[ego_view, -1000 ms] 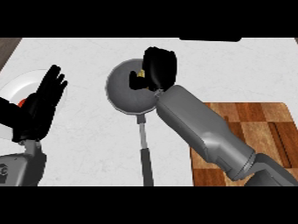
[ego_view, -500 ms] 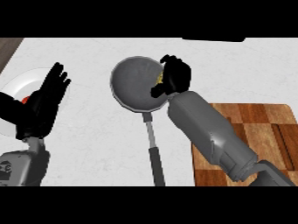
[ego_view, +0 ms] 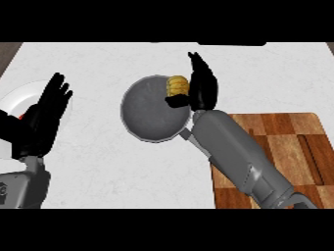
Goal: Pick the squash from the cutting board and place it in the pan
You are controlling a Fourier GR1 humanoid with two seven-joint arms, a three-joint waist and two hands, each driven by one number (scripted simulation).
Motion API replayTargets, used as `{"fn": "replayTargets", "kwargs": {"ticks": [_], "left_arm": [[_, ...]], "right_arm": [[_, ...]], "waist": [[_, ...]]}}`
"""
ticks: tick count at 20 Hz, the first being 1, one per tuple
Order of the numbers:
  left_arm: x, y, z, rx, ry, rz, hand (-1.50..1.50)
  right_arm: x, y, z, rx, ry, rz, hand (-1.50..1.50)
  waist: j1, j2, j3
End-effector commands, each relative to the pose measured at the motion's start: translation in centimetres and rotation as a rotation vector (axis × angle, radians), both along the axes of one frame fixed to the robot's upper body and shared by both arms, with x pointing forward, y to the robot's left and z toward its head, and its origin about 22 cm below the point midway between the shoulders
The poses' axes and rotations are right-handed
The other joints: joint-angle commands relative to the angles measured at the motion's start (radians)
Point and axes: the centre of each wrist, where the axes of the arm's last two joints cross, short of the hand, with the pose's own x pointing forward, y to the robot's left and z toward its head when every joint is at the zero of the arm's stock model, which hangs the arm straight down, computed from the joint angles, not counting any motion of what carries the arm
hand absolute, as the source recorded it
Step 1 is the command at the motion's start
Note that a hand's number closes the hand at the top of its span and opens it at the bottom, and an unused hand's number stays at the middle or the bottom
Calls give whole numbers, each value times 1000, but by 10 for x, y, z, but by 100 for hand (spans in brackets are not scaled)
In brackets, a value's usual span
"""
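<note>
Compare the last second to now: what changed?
The right hand shifted to the right rim of the pan and opened its fingers; the squash now shows in the pan beside its thumb, apparently let go. Unchanged: left hand open over the plate.

Plate (far left) half behind left hand

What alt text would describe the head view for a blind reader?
A yellow squash lies in a grey pan near its far rim, with the right robot hand open beside it. The wooden cutting board sits at right; the left robot hand rests open over a white plate.
</note>
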Motion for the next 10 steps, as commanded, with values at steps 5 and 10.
{"fn": "replayTargets", "kwargs": {"ticks": [5, 10], "left_arm": [[-11, 8, -4, -1, 15, 64, 0], [-13, 14, -1, 8, 11, 59, 0]], "right_arm": [[-26, -65, -3, 308, -122, 17, -150], [-76, -90, -11, 458, -139, 123, -150]], "waist": [[-50, -17, 0], [-58, -18, 0]]}}
